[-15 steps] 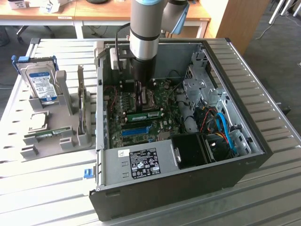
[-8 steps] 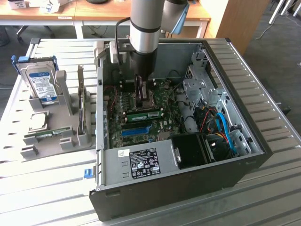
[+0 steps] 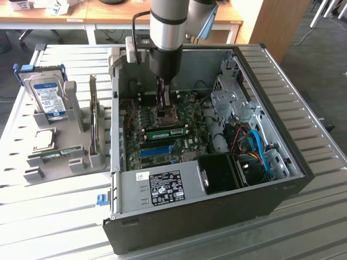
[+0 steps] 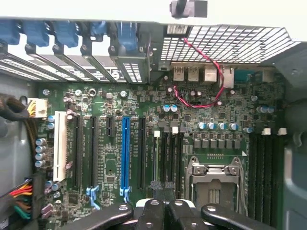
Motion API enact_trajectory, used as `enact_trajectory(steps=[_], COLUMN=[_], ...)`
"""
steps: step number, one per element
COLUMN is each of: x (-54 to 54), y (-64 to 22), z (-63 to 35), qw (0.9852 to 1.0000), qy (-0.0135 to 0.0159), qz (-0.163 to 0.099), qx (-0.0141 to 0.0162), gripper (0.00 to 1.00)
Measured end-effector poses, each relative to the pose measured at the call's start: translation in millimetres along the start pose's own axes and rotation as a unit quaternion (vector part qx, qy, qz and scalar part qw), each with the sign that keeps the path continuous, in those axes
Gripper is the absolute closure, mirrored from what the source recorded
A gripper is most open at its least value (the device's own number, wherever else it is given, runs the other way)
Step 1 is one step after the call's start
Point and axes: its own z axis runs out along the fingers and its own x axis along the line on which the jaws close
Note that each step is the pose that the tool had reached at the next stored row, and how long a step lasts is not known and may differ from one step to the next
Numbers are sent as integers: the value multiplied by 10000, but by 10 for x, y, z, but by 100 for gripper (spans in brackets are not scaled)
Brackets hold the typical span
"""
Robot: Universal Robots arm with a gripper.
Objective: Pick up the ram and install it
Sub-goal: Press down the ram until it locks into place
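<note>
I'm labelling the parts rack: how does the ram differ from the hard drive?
The ram is a narrow green stick; the hard drive is a broad silver block with a blue-white label. The ram lies low and lengthwise; the hard drive stands upright. Both sit in the grey holder outside the computer case.

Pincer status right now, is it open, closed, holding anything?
Pincer: closed, fingertips together with nothing between them, low over the motherboard inside the computer case.
</note>
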Motion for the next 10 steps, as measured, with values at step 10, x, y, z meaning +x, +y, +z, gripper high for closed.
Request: enact_trajectory(steps=[10], x=[-2], y=[5], z=[-250], qw=[10000], qy=[0], qz=[0], qx=[0], gripper=[89])
